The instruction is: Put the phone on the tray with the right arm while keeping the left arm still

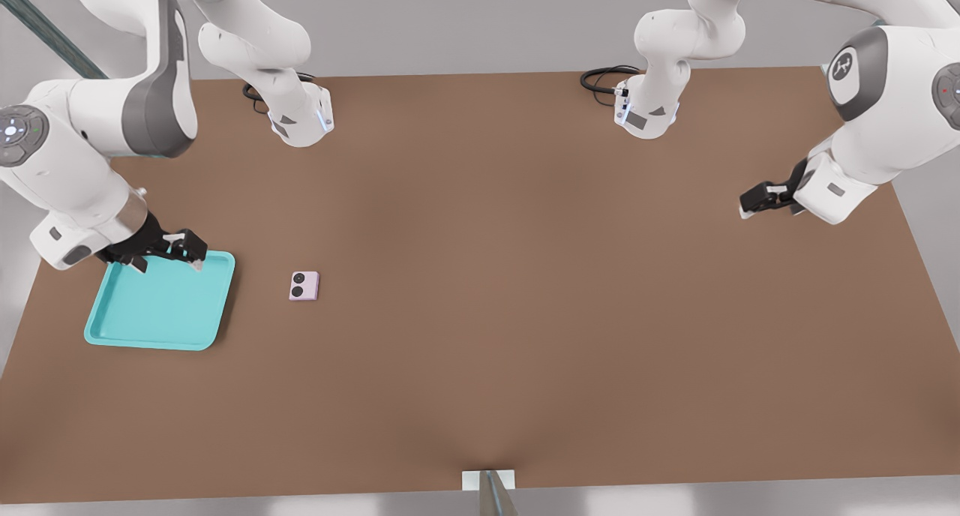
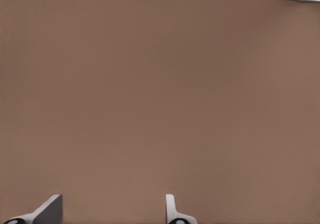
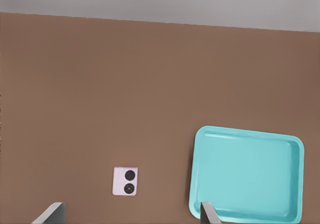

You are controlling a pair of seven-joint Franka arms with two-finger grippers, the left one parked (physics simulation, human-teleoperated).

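The right arm (image 1: pixel 82 156) comes in from the front view's left; its gripper (image 1: pixel 174 250) hangs over the far edge of the tray (image 1: pixel 150 328), fingers spread and holding nothing (the wrist view shows both fingertips (image 3: pixel 50 213) wide apart with bare table between them). The phone (image 1: pixel 304 286) lies flat on the brown table (image 1: pixel 525 313), lens side up, just beside the tray on the front view's right, not touching it; the tray has nothing in it. So the pick has not begun, by my read; the gripper needs to shift sideways off the tray and over the phone before it goes down.

Risks from here: the phone is a thin flat slab, so fingers closing too high would slide over it, and closing too low would drive the tips into the table; an off-centre approach could nudge it away or spin it rather than grip it; a descent made too near the tray could clip the raised rim (image 3: pixel 192 184) and shove the tray; a shallow pinch on the edges might let the phone tip or drop short of the tray during the carry.

The other arm's gripper (image 1: pixel 765 198) sits well apart at the front view's right, over bare table.
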